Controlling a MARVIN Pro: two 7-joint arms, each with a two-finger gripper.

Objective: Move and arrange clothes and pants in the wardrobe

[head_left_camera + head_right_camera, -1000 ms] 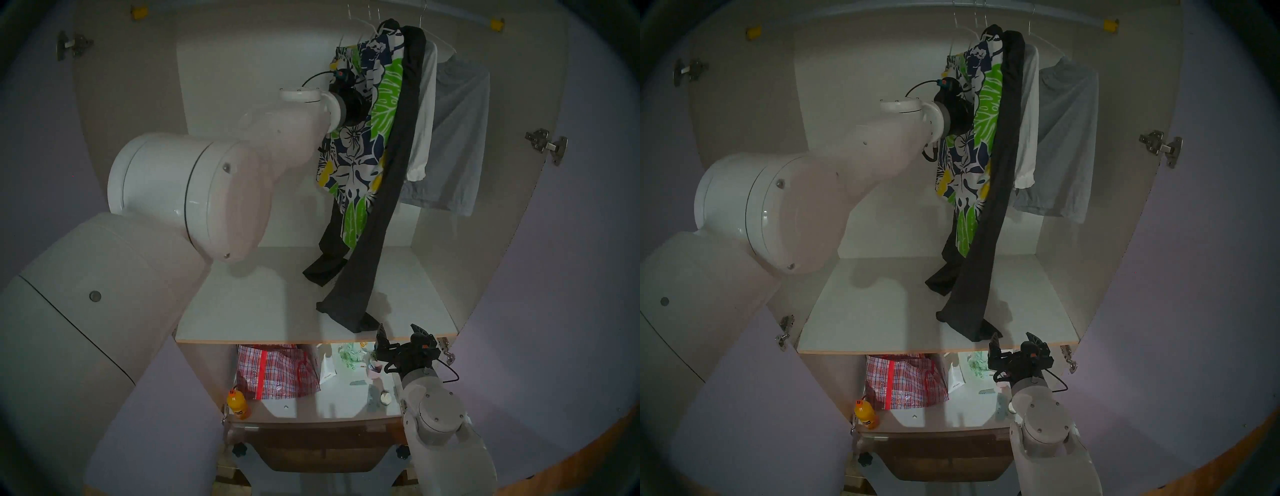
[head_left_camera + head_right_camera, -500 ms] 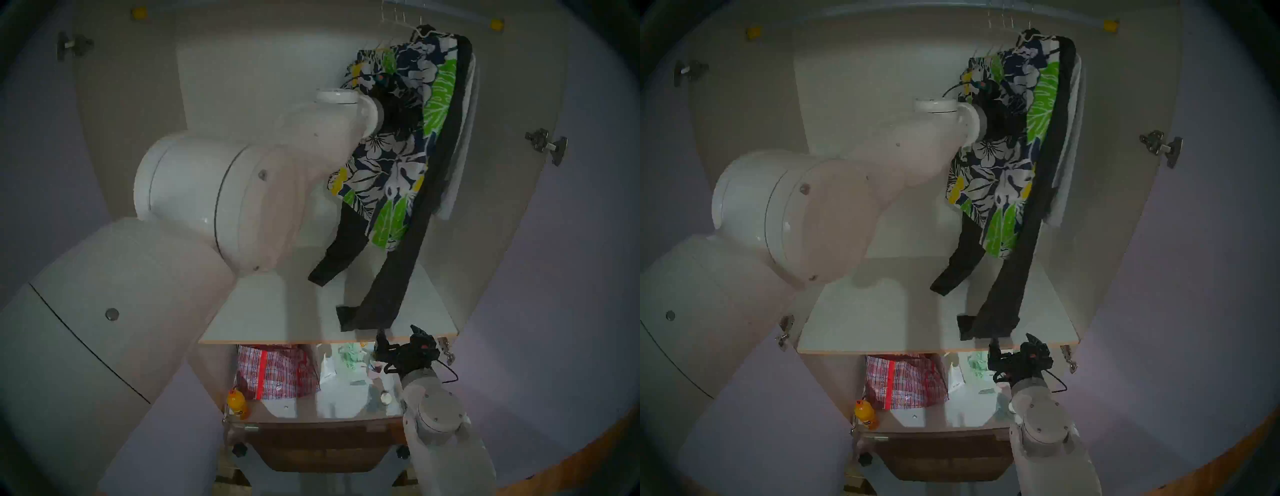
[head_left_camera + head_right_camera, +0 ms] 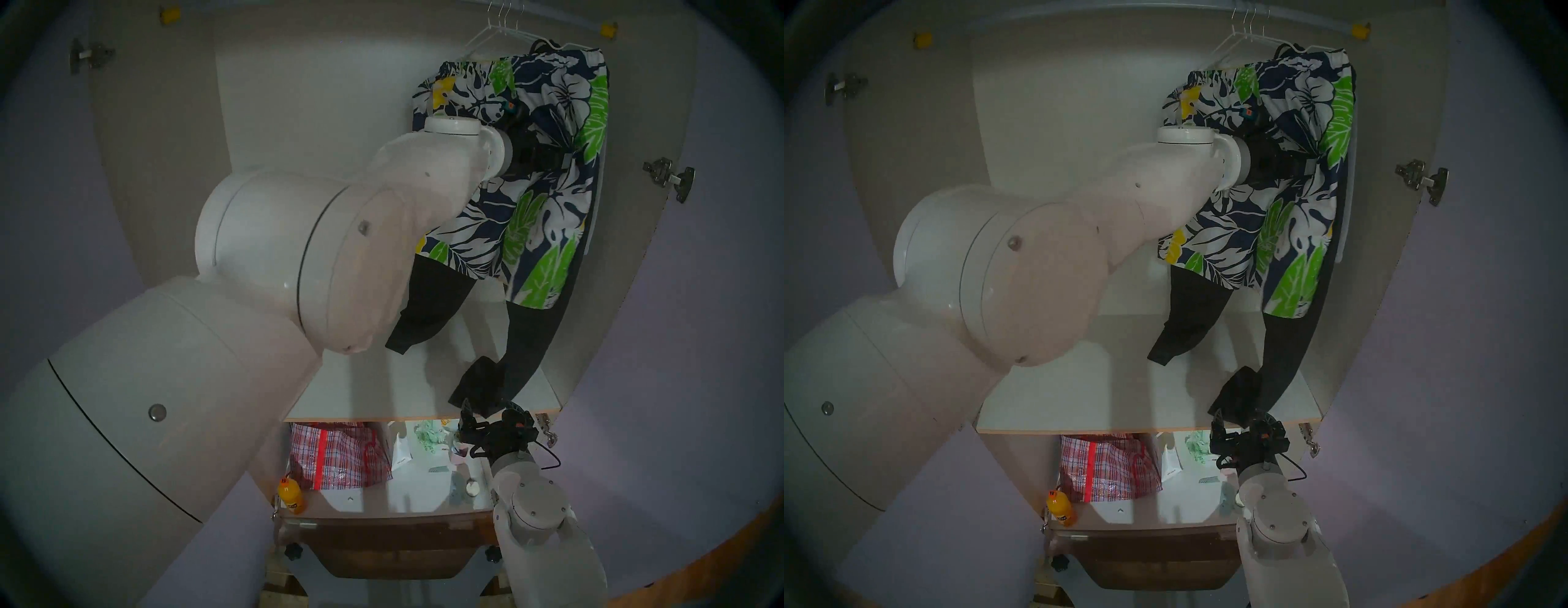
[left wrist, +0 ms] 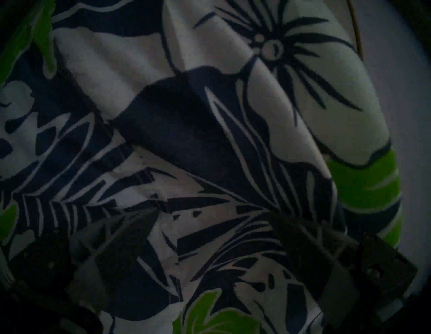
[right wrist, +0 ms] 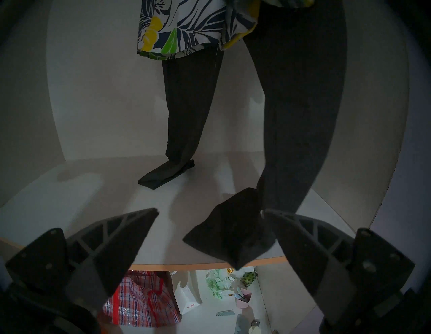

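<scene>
Left pincer [image 4: 210, 233] is pressing spread-fingered into shorts [image 3: 530, 178], gripping nothing visible, crowding hangers at rail's [image 3: 564, 23] right end. Right pincer [image 5: 210, 228] is idling agape by trousers' [image 5: 298, 116] hem. Next, probably: withdraw without snagging.

Left arm [image 3: 271, 271]: bulky glossy white shells, thin black seam lines, round grey screw caps. Right arm [image 3: 539, 522]: same white shells, black cable, black ribbed triangular fingers [image 5: 121, 245], orange mark.

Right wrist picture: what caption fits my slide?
Open right gripper faces black trousers trailing onto the white shelf.
</scene>
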